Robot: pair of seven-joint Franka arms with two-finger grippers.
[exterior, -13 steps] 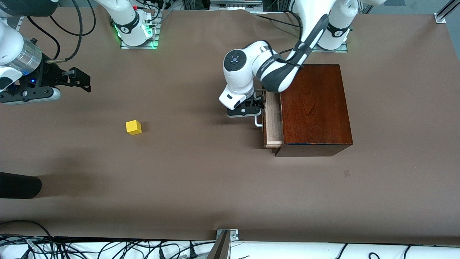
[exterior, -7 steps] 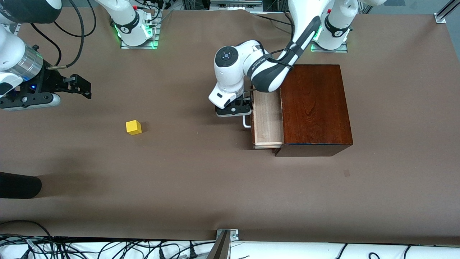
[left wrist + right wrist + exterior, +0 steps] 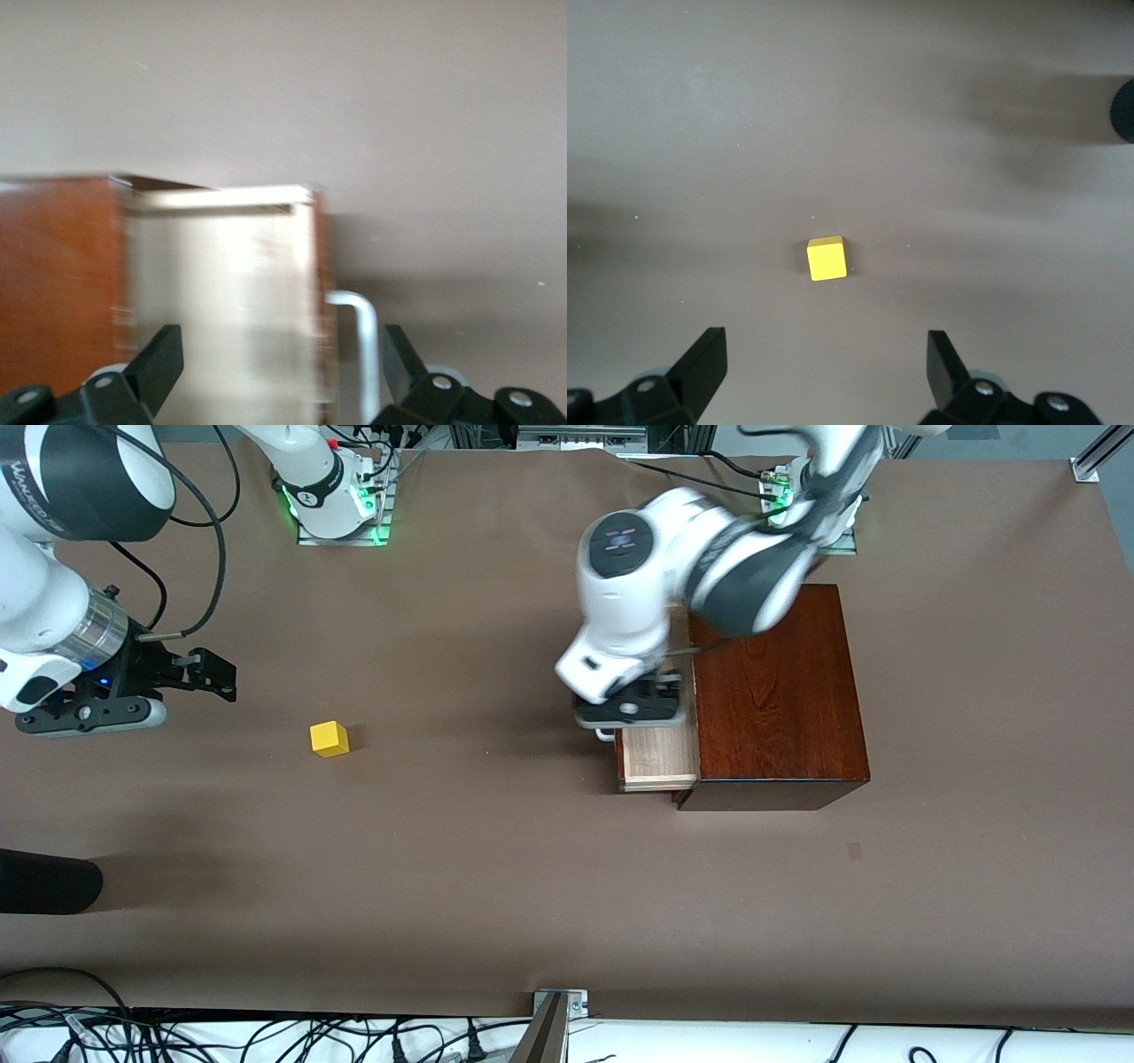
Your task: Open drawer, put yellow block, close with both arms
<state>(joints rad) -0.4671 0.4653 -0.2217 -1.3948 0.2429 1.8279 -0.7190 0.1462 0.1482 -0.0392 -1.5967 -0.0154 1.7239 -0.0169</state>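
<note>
Claw, right: right claw [image 3: 213, 676] hangs over bare bench with its fingers spread wide and nothing between them. The right wrist view shows the block ahead of the gap.
Claw, left: left claw [image 3: 631, 710] is over the pulled-out tray, fingers apart, gripping nothing. The handle [image 3: 359, 345] lies below it, just inside one finger.
Dial: clock face laid on the front view, 12 o'clock at the robots' bases.
Yellow block: yellow block [image 3: 330, 739] sits alone on the bench [image 3: 496, 886], at about 4 o'clock from the right claw and well apart from the drawer.
Drawer: drawer [image 3: 657, 760] stands part-way out of the box [image 3: 771, 691] toward 9 o'clock. The pale tray floor is exposed and looks empty.
Step in hand: judged to be the right arm's approach to pick up the block.
Method: centre the gap over the block, square the fingers to two flat faces, then descend until the pads straddle its sides before pinching.
Caution: a corner-to-corner grip may twist the cube. Descending too low would strike the bench.
Clearance: the left arm covers much of the tray. It should move clear before the block arrives from 9 o'clock.
</note>
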